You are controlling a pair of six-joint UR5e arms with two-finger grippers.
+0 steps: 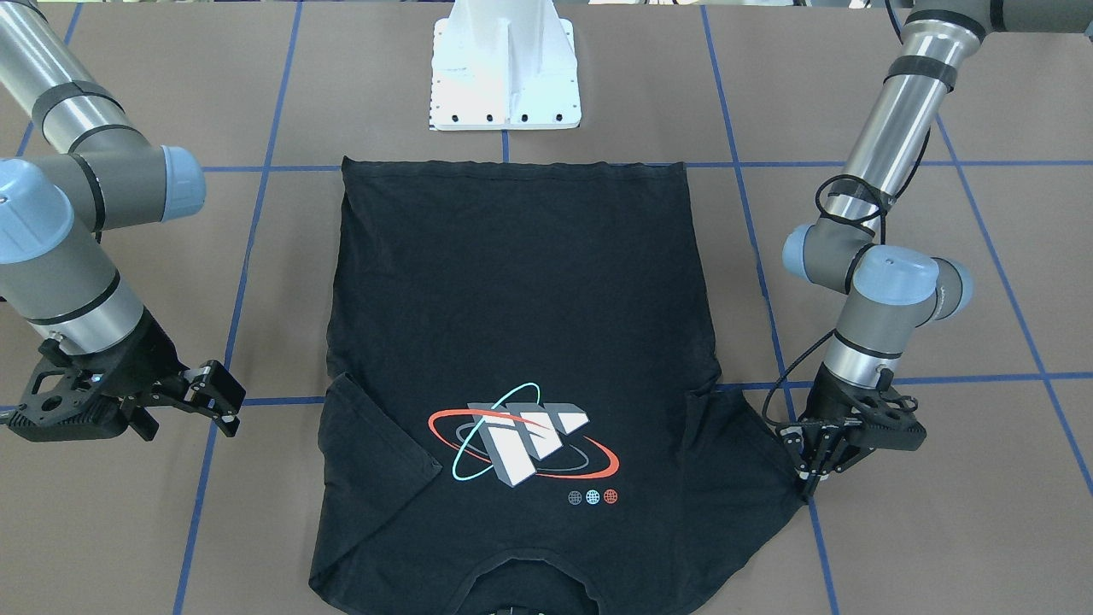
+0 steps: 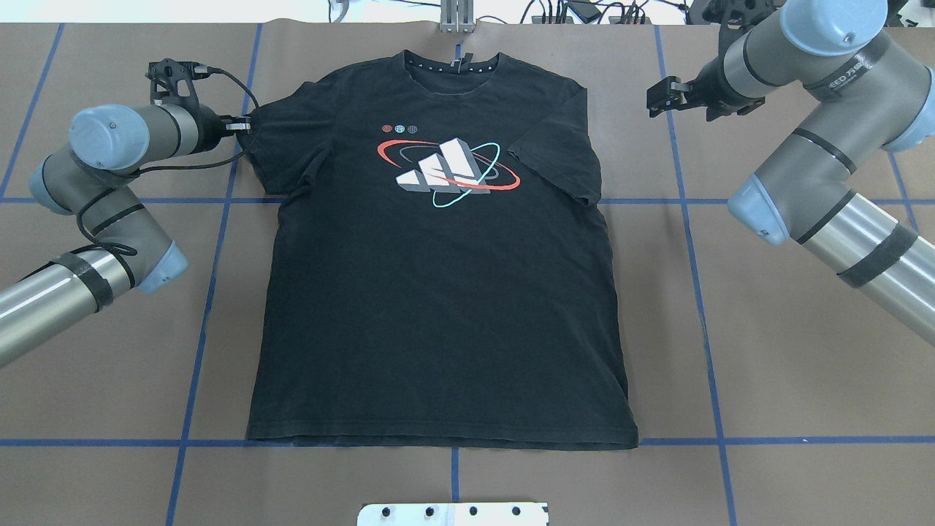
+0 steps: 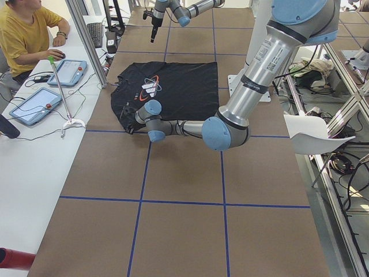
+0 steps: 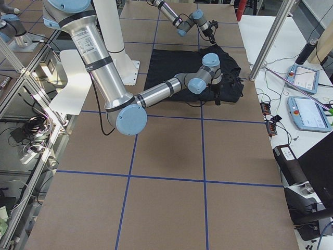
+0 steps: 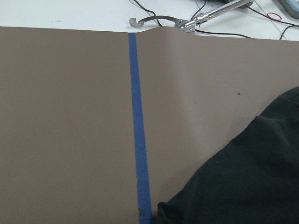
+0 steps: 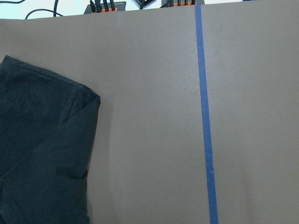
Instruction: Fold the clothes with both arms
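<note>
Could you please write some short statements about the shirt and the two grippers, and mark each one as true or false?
1. The T-shirt lies with its graphic facing up. True.
2. The right gripper touches a sleeve. False: it is apart from the shirt, over bare table.
3. The collar lies nearest the white base. False: the hem is nearest the base, and the collar is at the far side.
4. The left gripper is at the edge of a sleeve. True.
</note>
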